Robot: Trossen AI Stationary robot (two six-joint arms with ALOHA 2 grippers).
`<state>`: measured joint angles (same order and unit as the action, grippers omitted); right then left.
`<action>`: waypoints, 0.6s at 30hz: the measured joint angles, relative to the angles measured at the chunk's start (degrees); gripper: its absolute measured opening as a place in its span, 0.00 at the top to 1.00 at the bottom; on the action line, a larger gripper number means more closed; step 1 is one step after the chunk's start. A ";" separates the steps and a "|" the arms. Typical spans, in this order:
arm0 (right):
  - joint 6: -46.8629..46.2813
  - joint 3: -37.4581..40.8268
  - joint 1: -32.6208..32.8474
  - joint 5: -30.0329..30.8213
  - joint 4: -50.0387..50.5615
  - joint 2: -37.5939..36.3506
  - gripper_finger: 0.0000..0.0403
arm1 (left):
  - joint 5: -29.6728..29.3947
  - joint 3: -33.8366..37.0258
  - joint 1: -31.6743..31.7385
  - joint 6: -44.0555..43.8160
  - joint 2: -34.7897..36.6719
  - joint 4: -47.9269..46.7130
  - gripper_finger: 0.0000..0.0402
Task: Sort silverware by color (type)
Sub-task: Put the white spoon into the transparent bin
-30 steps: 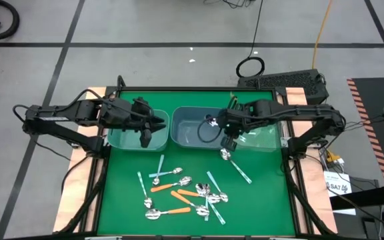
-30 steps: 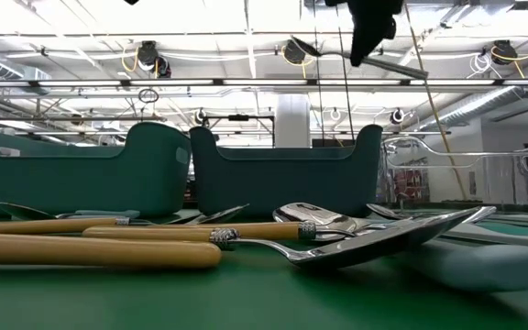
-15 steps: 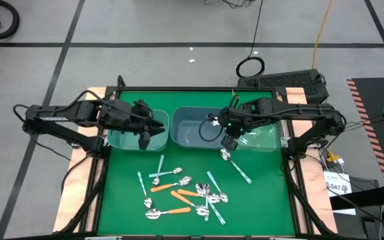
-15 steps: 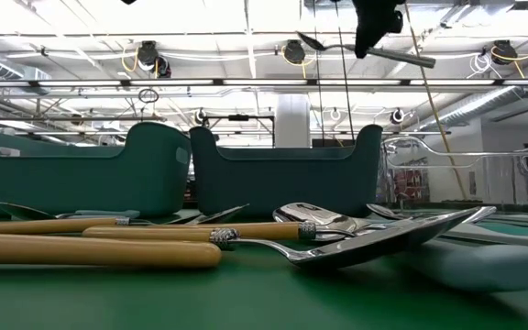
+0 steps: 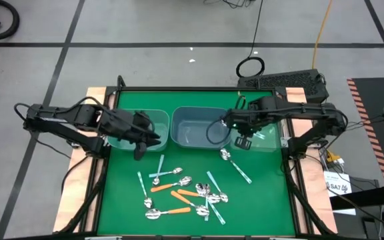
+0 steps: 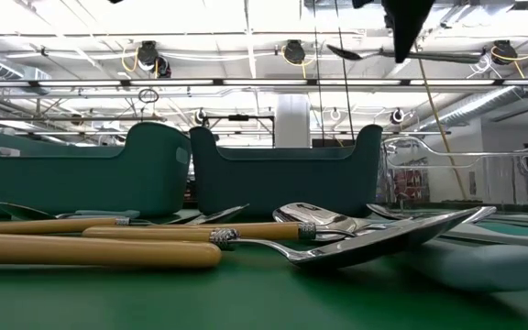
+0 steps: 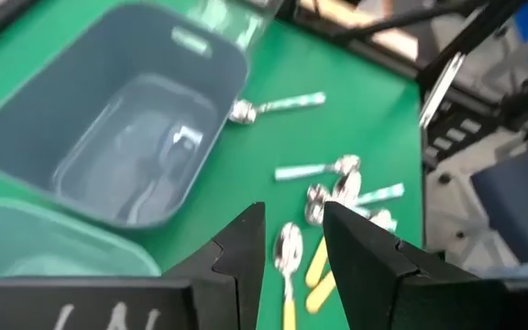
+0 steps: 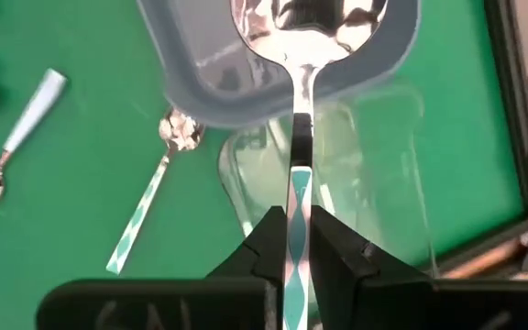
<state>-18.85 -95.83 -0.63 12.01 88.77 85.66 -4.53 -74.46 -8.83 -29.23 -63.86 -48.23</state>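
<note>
Right gripper point(image 8: 293, 240) pinching teal-patterned spoon point(image 8: 299, 137)

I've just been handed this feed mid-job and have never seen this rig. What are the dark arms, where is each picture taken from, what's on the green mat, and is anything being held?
They are two robot arms at a table, each ending in a two-finger gripper. One picture looks straight down from above, one looks level across the table top, and two come from cameras on the wrists. The green mat carries a blue-grey bin between two clearer bins, and a pile of small spoons with orange, light blue or teal handles. The right gripper is shut on a teal-patterned spoon, held above the bins. The left gripper holds nothing; its fingers stand apart near the leftmost bin.
</note>
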 joint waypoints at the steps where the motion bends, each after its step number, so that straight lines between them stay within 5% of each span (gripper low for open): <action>1: 0.58 0.00 -0.21 0.21 -0.45 -0.50 0.94 | -0.08 0.00 -0.22 -0.30 0.00 -1.12 0.70; 18: 11.88 0.04 -8.27 1.28 -4.29 -3.61 0.94 | -4.57 -0.01 -0.64 -4.49 0.01 -5.18 0.70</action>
<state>-6.97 -95.79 -8.90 13.29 84.48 82.05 -9.10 -74.46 -9.47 -33.71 -63.84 -53.41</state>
